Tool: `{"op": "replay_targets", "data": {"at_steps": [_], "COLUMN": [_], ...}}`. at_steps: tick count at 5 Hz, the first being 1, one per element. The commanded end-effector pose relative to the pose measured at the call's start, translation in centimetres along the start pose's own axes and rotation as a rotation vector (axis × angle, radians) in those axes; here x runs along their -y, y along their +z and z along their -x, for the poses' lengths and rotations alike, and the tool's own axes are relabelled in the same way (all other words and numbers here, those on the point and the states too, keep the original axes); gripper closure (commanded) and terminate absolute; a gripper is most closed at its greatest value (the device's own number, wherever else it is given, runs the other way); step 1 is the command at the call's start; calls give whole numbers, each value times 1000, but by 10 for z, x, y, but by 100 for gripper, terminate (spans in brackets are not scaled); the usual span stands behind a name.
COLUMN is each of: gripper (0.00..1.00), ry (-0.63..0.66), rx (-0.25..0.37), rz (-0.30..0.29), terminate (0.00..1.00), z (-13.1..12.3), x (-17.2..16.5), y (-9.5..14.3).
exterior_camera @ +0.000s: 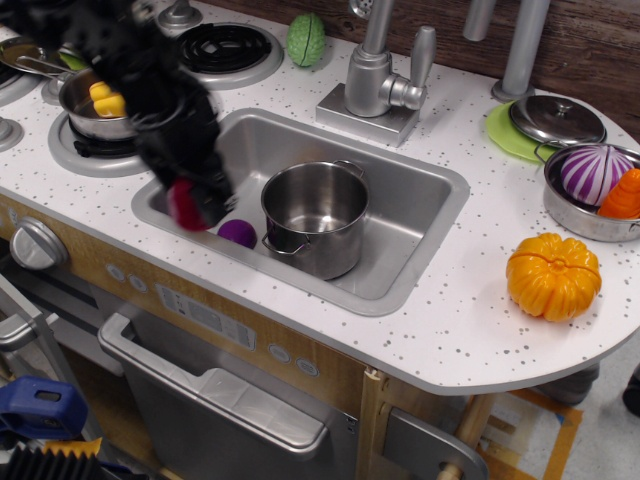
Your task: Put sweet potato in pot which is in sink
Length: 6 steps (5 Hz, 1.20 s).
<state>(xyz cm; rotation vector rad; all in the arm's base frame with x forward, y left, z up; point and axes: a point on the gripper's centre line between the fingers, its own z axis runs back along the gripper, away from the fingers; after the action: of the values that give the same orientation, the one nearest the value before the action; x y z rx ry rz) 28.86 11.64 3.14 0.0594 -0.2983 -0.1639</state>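
The sweet potato is held clamped in the blurred gripper above the left end of the sink. The pot is seen upright inside the basin, beside a purple ball.

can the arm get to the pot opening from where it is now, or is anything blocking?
Probably yes. The gripper, shut on the sweet potato, is just left of the pot; its mouth is open and empty, with only the low purple ball between.
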Motion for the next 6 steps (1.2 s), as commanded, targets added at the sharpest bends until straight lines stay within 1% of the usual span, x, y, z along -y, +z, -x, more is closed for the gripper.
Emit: {"op": "replay_targets", "data": {"at_steps": [1, 2, 3, 4, 5, 6], "gripper": [0, 0, 0, 0, 0, 0], "ry": [6, 5, 4, 34, 27, 27], "rx": [83, 108, 151, 165, 178, 193], "rz": [-41, -25, -14, 18, 36, 35], "terminate": [0, 0, 0, 0, 0, 0], "z": [-35, -47, -59, -69, -75, -82], "x": [-3, 1, 10, 19, 22, 28], "y": [20, 15, 1, -13, -28, -34]}}
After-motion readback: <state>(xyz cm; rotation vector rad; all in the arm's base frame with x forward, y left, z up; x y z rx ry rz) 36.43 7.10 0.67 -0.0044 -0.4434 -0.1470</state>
